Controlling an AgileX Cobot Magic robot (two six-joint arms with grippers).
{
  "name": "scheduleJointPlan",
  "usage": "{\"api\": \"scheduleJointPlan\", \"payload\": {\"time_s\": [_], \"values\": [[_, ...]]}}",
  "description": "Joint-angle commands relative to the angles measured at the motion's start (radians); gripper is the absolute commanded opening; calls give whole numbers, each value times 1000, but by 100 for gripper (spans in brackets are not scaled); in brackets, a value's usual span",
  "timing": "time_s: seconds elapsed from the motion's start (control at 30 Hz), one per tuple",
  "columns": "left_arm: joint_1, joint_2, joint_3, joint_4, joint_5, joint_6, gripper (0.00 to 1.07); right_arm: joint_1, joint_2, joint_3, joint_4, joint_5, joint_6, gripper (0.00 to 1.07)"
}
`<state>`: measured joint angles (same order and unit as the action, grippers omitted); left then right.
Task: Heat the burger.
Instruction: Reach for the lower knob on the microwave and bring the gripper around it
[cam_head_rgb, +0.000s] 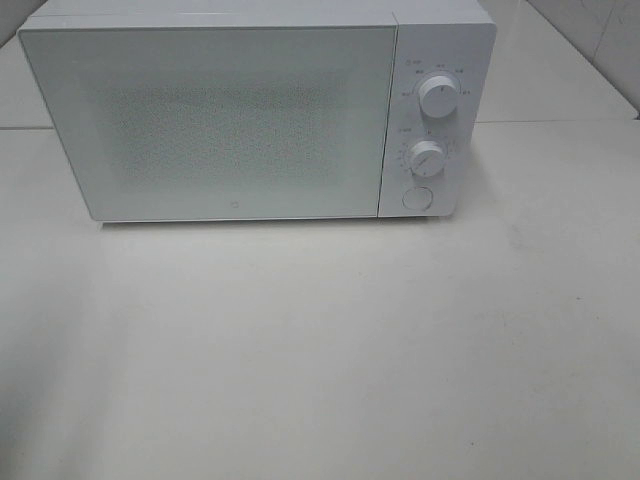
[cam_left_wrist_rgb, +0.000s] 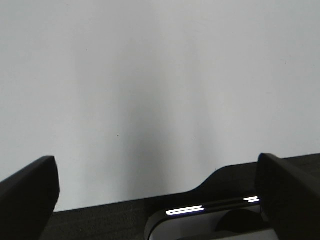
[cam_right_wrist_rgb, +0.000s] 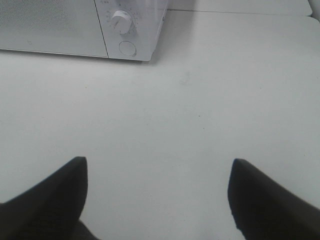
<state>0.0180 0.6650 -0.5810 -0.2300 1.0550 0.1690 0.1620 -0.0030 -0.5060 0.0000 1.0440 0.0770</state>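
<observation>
The burger is out of view in all three frames. A white microwave (cam_head_rgb: 250, 115) stands at the back of the white table with its door shut; the right wrist view shows its lower right corner (cam_right_wrist_rgb: 131, 30). My left gripper (cam_left_wrist_rgb: 157, 175) is open over bare table, nothing between its dark fingers (cam_left_wrist_rgb: 30, 192). My right gripper (cam_right_wrist_rgb: 157, 167) is also open and empty, some way in front of the microwave's control side. Neither arm shows in the exterior high view.
The microwave's panel carries two white knobs (cam_head_rgb: 438, 95) (cam_head_rgb: 427, 158) and a round button (cam_head_rgb: 416, 197). White table (cam_head_rgb: 320, 350) spreads in front of it. In the left wrist view, a dark strip and a glossy rounded object (cam_left_wrist_rgb: 210, 220) lie at the table's edge.
</observation>
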Motion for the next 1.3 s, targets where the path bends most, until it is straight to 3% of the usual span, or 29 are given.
{"api": "scheduleJointPlan", "payload": {"time_s": [0.03, 0.4, 0.73, 1.0, 1.3], "values": [[3, -120, 47, -10, -46, 4, 98, -2, -27, 1, 0, -6, 6, 75], [2, -391, 65, 32, -15, 2, 98, -2, -27, 1, 0, -6, 6, 75], [3, -522, 65, 12, -15, 3, 98, -2, -27, 1, 0, -6, 6, 75], [81, -608, 65, 11, -15, 4, 98, -2, -27, 1, 0, -6, 6, 75], [92, -696, 66, 2, -15, 4, 98, -2, -27, 1, 0, -6, 6, 75]]}}
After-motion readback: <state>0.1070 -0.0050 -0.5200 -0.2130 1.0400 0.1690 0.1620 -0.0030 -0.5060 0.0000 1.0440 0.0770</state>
